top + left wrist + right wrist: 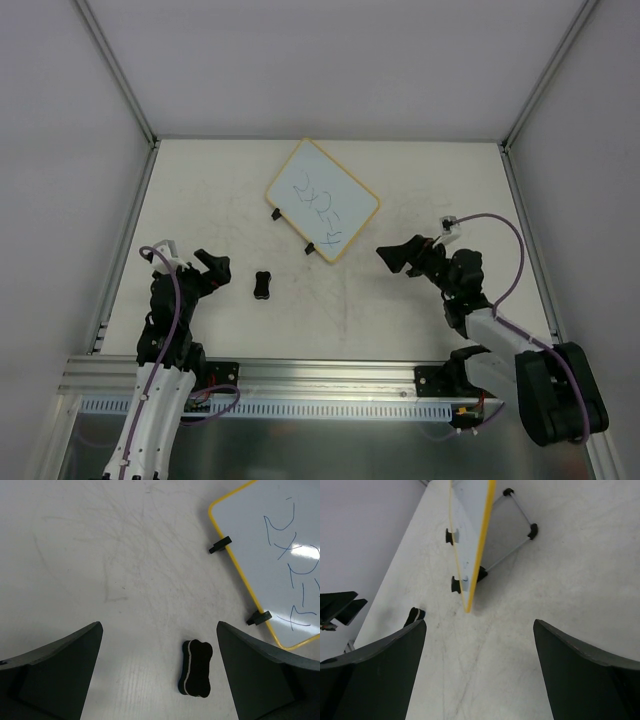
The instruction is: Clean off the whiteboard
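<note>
Nothing of the erasing is done yet, as far as these views show. The whiteboard (323,200) sits toward the far middle of the surface (200,200), turned corner-on to the arms. From the right wrist it appears nearly edge-on, propped at a slant on a wire stand (533,530) behind it. Its face carries several rows of thin blue scribbles (322,208), none of them smudged or wiped. Two small black clips (277,213) sit on its lower left edge.

The black bone-shaped eraser (262,285) lies flat on the surface, near the board's lower corner but apart from it. It is just ahead of the left hand (205,268), whose fingers are spread wide with nothing between them. The right hand (400,258) is also spread and holds nothing. It points at the board's near right edge from close by, not touching it.

Left to do, I judge: pick up the eraser, bring it to the board, and rub away every mark, perhaps with the other hand steadying the frame.
</note>
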### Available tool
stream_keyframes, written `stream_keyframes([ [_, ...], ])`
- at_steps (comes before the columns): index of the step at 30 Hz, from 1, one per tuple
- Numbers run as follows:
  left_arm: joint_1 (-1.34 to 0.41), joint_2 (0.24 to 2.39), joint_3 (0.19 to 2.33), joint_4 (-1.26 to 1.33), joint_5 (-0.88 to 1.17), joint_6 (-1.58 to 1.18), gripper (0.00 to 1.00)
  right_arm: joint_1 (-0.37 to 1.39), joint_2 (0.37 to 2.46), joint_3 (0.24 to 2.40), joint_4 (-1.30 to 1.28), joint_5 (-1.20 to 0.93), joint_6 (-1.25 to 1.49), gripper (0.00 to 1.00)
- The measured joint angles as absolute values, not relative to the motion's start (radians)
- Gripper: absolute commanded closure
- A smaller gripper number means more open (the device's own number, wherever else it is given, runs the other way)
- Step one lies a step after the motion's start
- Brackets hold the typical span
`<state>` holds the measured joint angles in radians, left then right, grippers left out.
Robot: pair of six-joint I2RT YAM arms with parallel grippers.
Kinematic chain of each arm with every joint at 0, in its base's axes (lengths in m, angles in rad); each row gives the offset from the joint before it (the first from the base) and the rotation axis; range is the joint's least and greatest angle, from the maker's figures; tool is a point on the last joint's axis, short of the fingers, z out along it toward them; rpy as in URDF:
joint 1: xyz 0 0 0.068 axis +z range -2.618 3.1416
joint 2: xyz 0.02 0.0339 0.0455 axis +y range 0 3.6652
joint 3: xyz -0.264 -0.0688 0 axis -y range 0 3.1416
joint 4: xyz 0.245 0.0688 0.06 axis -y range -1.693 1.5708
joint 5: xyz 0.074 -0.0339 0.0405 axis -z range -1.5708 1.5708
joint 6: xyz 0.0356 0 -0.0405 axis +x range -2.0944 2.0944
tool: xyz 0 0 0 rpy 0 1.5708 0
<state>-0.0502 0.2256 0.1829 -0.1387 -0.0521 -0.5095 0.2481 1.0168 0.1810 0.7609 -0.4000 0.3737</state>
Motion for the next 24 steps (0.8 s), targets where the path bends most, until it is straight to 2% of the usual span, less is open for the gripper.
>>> stream_keyframes([
  [10,-0.05,0.244,0.183,-0.139,-0.042,-0.509,0.01,0.262,1.378,0.29,1.114,-0.511,0.39,0.16],
  [13,-0.05,0.244,0.183,-0.14,-0.033,-0.509,0.01,0.269,1.495,0.318,1.202,-0.519,0.406,0.21],
  [18,-0.05,0.245,0.183,-0.139,-0.029,-0.509,0.01,0.287,1.668,0.406,1.238,-0.54,0.437,0.21],
  [24,-0.05,0.248,0.183,-0.139,-0.027,-0.509,0.01,0.312,1.737,0.502,1.256,-0.557,0.445,0.24],
])
